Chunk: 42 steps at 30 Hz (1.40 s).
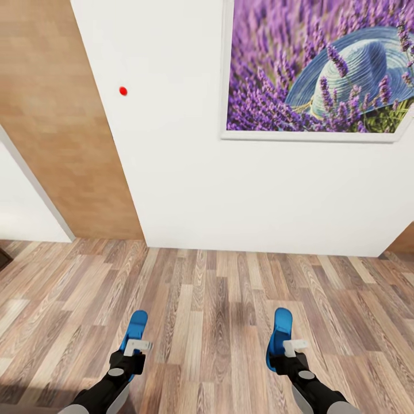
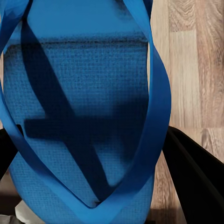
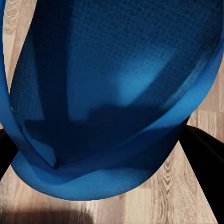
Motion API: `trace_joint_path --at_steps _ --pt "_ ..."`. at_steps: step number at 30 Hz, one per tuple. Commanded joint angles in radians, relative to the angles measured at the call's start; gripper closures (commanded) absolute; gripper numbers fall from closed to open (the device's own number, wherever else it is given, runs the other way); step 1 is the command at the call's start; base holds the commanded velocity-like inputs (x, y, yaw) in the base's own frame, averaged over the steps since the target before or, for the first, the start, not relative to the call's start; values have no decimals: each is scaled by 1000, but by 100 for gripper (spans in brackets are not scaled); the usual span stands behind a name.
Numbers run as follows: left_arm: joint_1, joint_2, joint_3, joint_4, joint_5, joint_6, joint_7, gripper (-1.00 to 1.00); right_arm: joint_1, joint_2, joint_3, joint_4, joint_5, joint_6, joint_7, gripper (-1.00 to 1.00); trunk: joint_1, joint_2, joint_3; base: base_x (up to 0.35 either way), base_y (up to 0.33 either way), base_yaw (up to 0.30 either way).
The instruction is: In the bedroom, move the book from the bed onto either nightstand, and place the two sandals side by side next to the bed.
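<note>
Left gripper (image 1: 135, 349): it is clamped on the left sandal (image 1: 134, 332); in the left wrist view you see its dark fingers (image 2: 193, 179) on both sides of the blue sole (image 2: 88, 121), at one end of the sandal.
Right gripper (image 1: 288, 349): it is closed on the right sandal (image 1: 280, 338) in the same way; the right wrist view shows the sole (image 3: 112, 93) between the two dark fingers (image 3: 205, 163).
Where the sandals are: you carry both above the wood floor (image 1: 213, 310), well apart from each other, each pointing forward from its gripper; the right one looks only a little tilted.
Straps: the thin blue strap (image 2: 156, 121) makes a loop over the sole; I judge it soft and easy to bend, so do not take it as your hold.
How they handle: the sandals look light, flat and a little flexible, with a rough texture that should not slip much; the free end may hang down or swing when you turn.
Where to hold: keep the grip on the sole, as it is now.
Around you: a white wall (image 1: 190, 172) with a lavender picture (image 1: 319, 66) is in front, and a light wooden door (image 1: 63, 126) is at the left.
Bed: you still have to find it before you can lay the pair side by side.
</note>
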State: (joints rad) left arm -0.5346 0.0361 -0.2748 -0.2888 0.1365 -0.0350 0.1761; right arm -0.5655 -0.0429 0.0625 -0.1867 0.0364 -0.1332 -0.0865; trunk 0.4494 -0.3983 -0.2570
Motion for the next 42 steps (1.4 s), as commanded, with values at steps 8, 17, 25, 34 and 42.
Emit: trace_joint_path --at_steps 8,17,25,34,42 --pt "-1 1 -9 0 11 -4 5 100 -1 0 7 1 3 -2 -7 100 1 -2 11 0 0 0" --pt "-1 1 -9 0 12 -4 5 100 -1 0 7 1 3 -2 -7 100 1 -2 25 0 0 0" --pt "-1 1 -9 0 11 -5 5 100 -1 0 7 1 3 -2 -7 100 1 -2 38 0 0 0" --pt "-1 1 -9 0 11 -5 5 100 -1 0 7 1 3 -2 -7 100 1 -2 52 0 0 0" --pt "-1 1 -9 0 11 -4 5 100 -1 0 7 1 3 -2 -7 100 1 -2 65 0 0 0"
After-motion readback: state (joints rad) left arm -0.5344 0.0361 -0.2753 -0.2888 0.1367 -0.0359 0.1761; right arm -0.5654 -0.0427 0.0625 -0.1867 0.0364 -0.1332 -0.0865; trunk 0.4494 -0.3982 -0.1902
